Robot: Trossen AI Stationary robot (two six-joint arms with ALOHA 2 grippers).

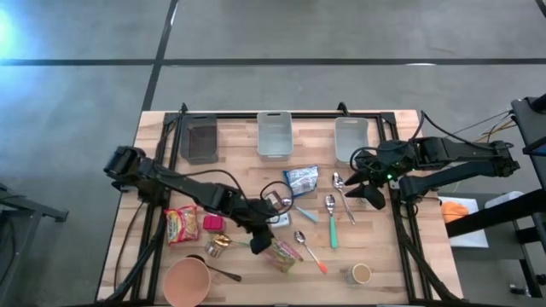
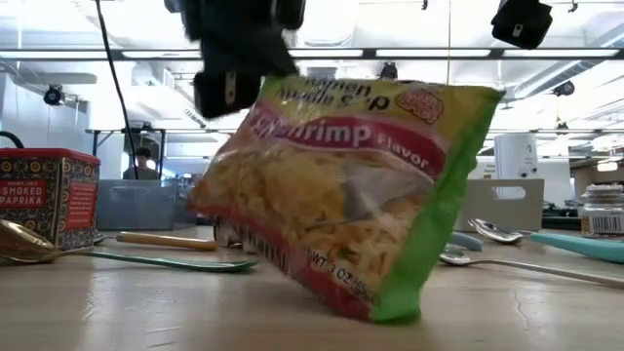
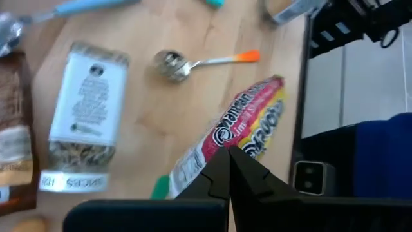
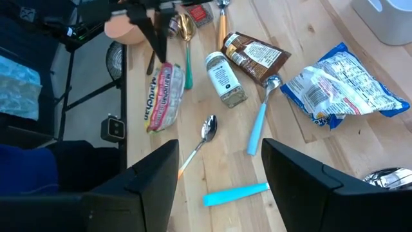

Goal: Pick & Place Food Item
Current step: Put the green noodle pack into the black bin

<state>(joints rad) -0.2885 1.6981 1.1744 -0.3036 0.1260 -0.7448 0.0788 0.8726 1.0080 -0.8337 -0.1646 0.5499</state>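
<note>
Nearest the low cam, the ramen noodle packet (image 2: 341, 195) hangs tilted, lower corner just off or barely on the wooden surface (image 2: 146, 312), can't tell which. Left tool (image 3: 228, 161) is clamped tight on the packet's top edge, w/ a spice jar (image 3: 84, 116) and orange-handled spoon (image 3: 193, 62) lying nearby. Farther back, right tool (image 4: 219, 167) hovers abt half open, empty, near the white bins (image 1: 274, 135).
</note>
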